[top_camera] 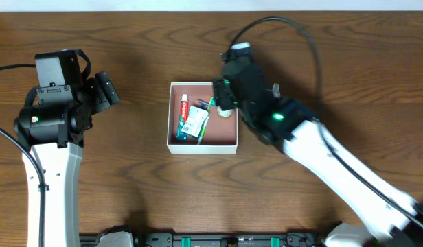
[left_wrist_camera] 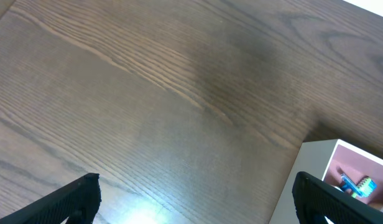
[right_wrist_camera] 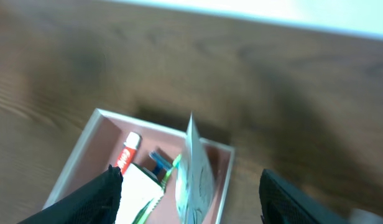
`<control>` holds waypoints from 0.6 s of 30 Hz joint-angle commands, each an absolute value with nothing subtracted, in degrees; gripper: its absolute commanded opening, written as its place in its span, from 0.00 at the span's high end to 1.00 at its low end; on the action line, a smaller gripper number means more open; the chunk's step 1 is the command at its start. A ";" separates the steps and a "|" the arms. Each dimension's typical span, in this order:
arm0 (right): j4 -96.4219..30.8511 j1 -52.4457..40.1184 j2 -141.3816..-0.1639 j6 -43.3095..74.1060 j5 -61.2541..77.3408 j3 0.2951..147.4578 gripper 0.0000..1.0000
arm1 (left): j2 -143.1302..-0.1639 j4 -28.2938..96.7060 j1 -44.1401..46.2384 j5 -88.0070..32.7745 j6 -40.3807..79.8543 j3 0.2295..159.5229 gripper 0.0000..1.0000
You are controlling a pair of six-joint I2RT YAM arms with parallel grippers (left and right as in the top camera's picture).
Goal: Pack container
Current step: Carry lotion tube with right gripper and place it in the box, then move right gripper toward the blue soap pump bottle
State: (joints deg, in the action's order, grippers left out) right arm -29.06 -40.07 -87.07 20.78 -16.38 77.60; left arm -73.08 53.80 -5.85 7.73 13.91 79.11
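**Right pincer spread over the box, left pincer idle off to the side**

The right pincer (top_camera: pixel 224 101) hangs over one corner of the container (top_camera: pixel 203 148), so the box lies directly beneath it and reaches away from its fingertips toward the other arm. Its fingers (right_wrist_camera: pixel 104 196) are spread wide and grasp nothing. Between them a pale squeeze tube stands upright inside the box, touching neither finger.

Below and just ahead of this pincer, on the reddish-brown floor, lie a red-and-white tube (top_camera: pixel 184 107), a green-and-white carton (top_camera: pixel 195 125) and a small blue item (right_wrist_camera: pixel 159 160), close together.

The left pincer (top_camera: pixel 110 90) hovers above the bare wooden table (top_camera: pixel 335 68), well apart from the container. Its fingers (left_wrist_camera: pixel 73 199) are released and wide, with only wood grain between them. One white corner of the box shows just beside one of its fingers in its wrist view.
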 commanded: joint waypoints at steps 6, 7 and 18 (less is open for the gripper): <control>-38.11 -29.98 -72.10 18.09 -17.23 78.76 0.37 | -72.97 53.95 -6.09 8.21 14.22 79.75 0.02; -39.92 -28.03 -72.07 18.70 -16.80 78.76 0.38 | -72.97 53.95 -6.09 8.21 14.22 79.75 0.02; -51.86 -20.60 -81.45 24.56 -7.53 78.76 0.40 | -72.97 53.95 -6.09 8.21 14.22 79.75 0.02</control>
State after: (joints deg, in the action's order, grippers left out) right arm -51.88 -20.84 -79.31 22.57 -10.00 79.00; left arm -73.08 53.80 -5.85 7.73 13.91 79.11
